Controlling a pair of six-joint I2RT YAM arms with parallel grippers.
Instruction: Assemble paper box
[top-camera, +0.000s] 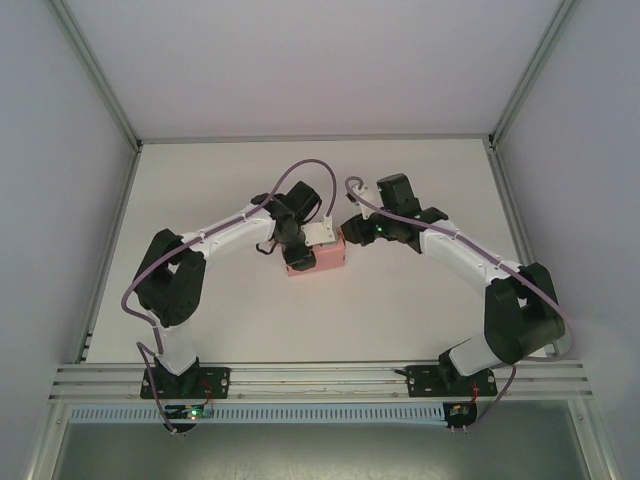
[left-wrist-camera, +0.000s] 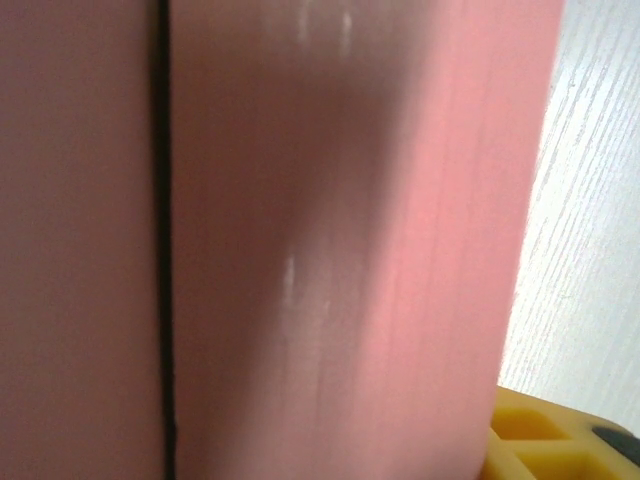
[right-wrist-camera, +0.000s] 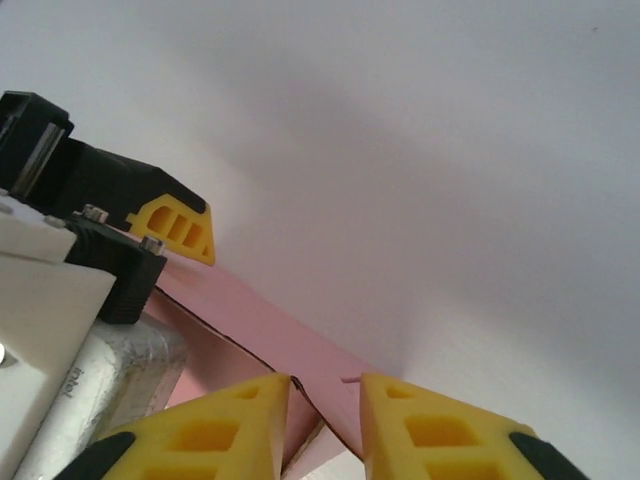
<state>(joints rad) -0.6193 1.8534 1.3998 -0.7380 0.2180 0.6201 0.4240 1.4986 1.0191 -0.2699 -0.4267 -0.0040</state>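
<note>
1. Nearest of all, a ribbed aluminium rail (top-camera: 320, 378) ran along the front edge of the white wood-grain counter (top-camera: 400, 310). Both arm bases were bolted to it, and each arm bent inward so that the two hands met over the middle.
2. The small rectangular box of thin pink card (top-camera: 322, 255) stood on the counter about midway back, between the two hands. It was already folded into a box shape rather than lying flat.
3. The left hand (top-camera: 295, 248) stood over the box's left side.
   - Its wrist view was close against a pink wall with a dark seam (left-wrist-camera: 163, 250) where two panels met.
   - One yellow finger pad (left-wrist-camera: 545, 435) sat just beside that wall's right edge.
   - This hand stood about half open, but I could not tell whether it clasped the box.
   - I judged that it was there to brace the light card against sliding.
4. The right hand (right-wrist-camera: 325, 385) reached in from the box's right.
   - Its yellow fingertips stood narrowly apart, astride a thin pink edge.
   - Whether they already pinched that edge I could not tell.
   - The placement suggested a flap about to be pinched, then folded or tucked.
5. Farther along that same pink panel, the right wrist view showed the left hand's yellow finger lying against the card.
6. Beyond the hands, purple cables (top-camera: 300, 170) looped above the wrists, and the counter ran on to the white back wall (top-camera: 300, 60).
</note>
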